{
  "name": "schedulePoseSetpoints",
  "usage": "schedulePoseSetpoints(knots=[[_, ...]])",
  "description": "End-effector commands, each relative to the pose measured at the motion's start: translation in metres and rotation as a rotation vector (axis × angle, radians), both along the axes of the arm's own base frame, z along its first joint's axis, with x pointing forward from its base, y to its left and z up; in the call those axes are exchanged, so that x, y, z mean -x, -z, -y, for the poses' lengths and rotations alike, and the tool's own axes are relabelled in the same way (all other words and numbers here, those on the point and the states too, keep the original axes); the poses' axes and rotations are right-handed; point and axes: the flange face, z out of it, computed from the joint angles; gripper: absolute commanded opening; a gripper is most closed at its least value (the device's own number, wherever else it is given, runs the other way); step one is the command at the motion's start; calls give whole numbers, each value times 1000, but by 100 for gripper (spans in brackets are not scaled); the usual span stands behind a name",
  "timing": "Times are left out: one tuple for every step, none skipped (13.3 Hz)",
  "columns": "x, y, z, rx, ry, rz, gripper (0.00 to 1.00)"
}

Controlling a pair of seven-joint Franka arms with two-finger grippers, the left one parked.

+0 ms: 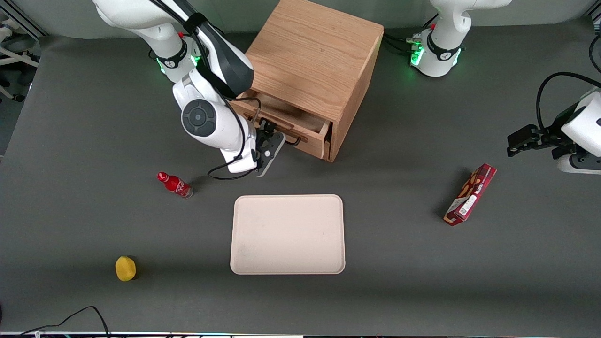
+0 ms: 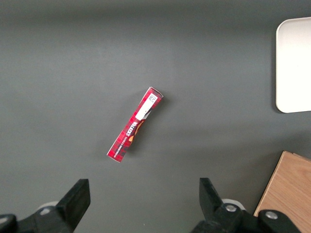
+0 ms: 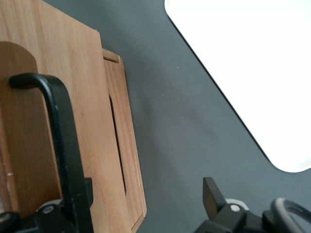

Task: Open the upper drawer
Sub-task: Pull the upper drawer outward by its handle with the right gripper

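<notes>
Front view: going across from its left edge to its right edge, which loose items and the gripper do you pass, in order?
Yellow object → red bottle → gripper at the upper drawer handle → beige tray → red snack box.

Robot lab: grey-matted table (image 1: 94, 117), aluminium framing (image 1: 19, 21).

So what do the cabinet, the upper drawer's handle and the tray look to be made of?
The cabinet looks like oak-toned wood with a matte finish and visible grain; solid or veneer is unclear. The upper drawer, partly pulled out, shows the same grain. Its handle is a smooth black bar, probably painted metal. The tray is a plain, matte cream colour, likely plastic. The gripper sits at the handle.
</notes>
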Motion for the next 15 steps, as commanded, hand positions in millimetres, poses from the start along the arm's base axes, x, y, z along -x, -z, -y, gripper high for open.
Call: schedulePoseSetpoints(knots=[[-17,-5,2,-9,-27,31,100],[-24,-6,9,-8,-16,38,100],[-27,-6,9,-6,-21,45,100],[-30,-8,9,-7,-23,51,100],[-32,-6,10,-7,-20,49,100],[-34,-8,9,-11,-21,54,100],[-36,-8,9,-7,-22,58,100],[-40,-7,9,-1,-25,67,100],[-43,-5,9,-2,-25,65,100],[-45,-6,8,-5,-26,69,100],[-49,-5,9,-1,-27,75,100],[-53,-5,9,9,-34,86,100],[-55,-5,9,12,-36,90,100],[-59,-2,11,15,-32,90,100],[-65,-3,17,24,-30,102,100]])
